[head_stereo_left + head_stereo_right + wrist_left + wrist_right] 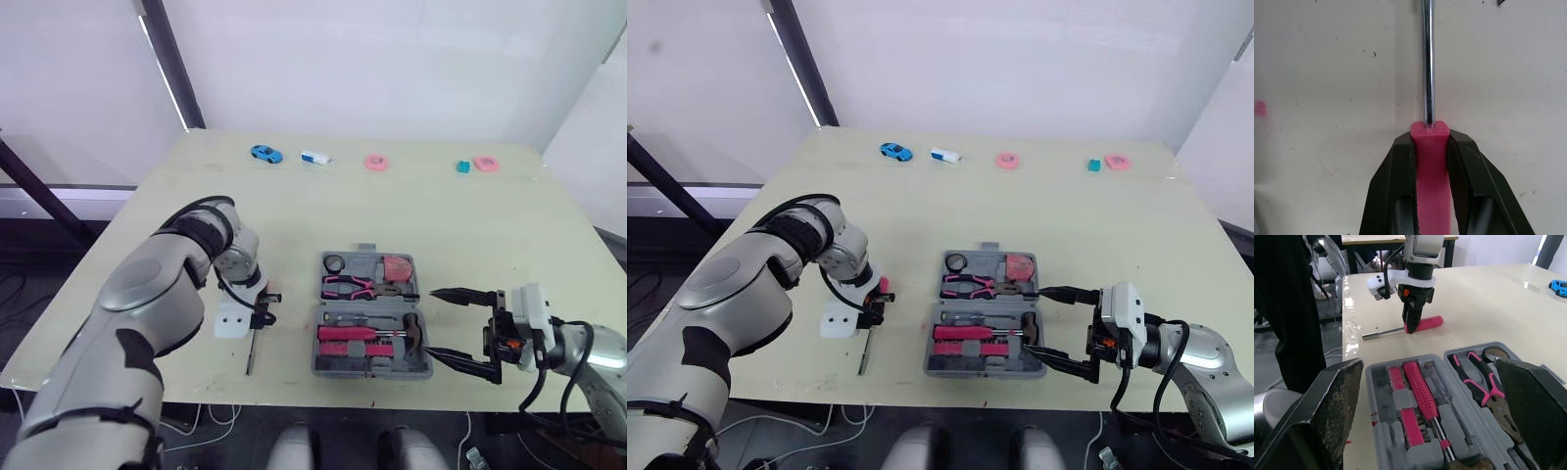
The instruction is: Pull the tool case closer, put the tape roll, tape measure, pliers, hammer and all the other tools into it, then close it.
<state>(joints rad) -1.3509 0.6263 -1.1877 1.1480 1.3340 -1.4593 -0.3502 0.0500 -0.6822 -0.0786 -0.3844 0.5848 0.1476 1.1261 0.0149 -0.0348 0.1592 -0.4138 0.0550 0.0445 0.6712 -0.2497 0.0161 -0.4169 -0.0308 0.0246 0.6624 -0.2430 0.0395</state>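
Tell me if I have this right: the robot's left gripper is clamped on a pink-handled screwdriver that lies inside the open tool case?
Not quite. The left gripper is clamped on the pink-handled screwdriver, but it lies on the table beside the open tool case, not inside it. The right wrist view shows this clearly.

Head stereo down over table [441, 215], wrist cameras close along fingers [1393, 196]

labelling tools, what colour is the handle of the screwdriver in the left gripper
Pink screwdriver handle, clearest in left wrist view.
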